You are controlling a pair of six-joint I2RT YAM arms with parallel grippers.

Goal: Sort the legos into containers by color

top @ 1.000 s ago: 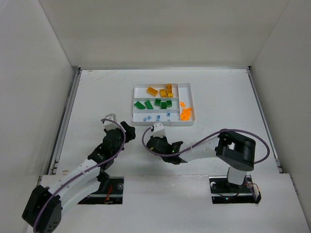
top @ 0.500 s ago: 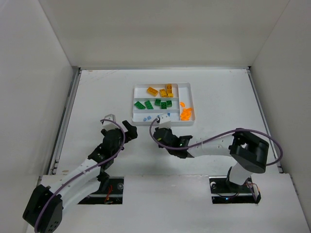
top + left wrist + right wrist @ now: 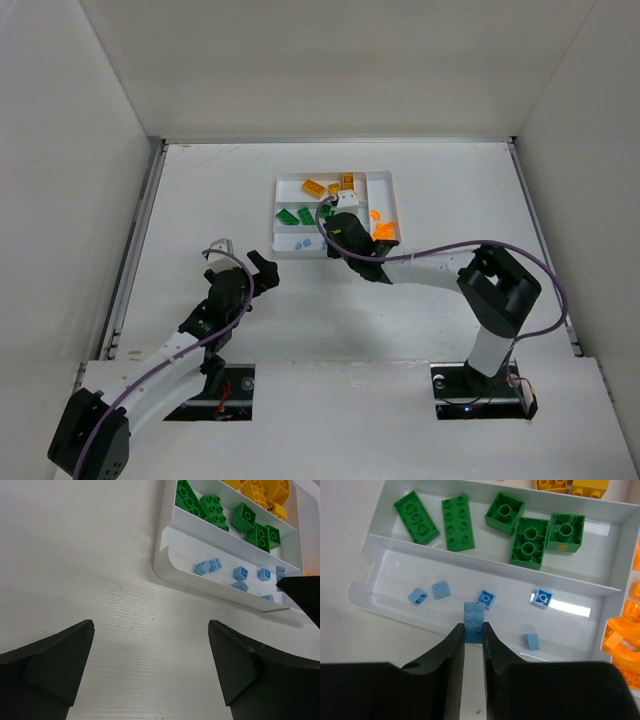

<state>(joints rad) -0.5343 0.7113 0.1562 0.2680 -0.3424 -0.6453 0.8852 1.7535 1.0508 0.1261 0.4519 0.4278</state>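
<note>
Overhead view first: white tray (image 3: 300,177) sits mid-table (image 3: 450,200); yellow bricks (image 3: 314,187) in the far slot, green bricks (image 3: 287,215) in the middle one, orange pieces (image 3: 383,235) in the narrow slot on the right; right gripper (image 3: 338,215) hangs over the tray's middle; left gripper (image 3: 243,260) is near the tray's near-left corner, over bare table.

Left wrist cam: fingers spread wide with nothing between them, just table below; the tray's corner is up ahead, with light blue pieces (image 3: 241,573) scattered in the nearest slot and greens behind.

Right wrist cam: gripper is clamped on a blue brick (image 3: 473,614), studs up, over that nearest slot among the light blue ones; can't tell if it touches the slot floor.
</note>
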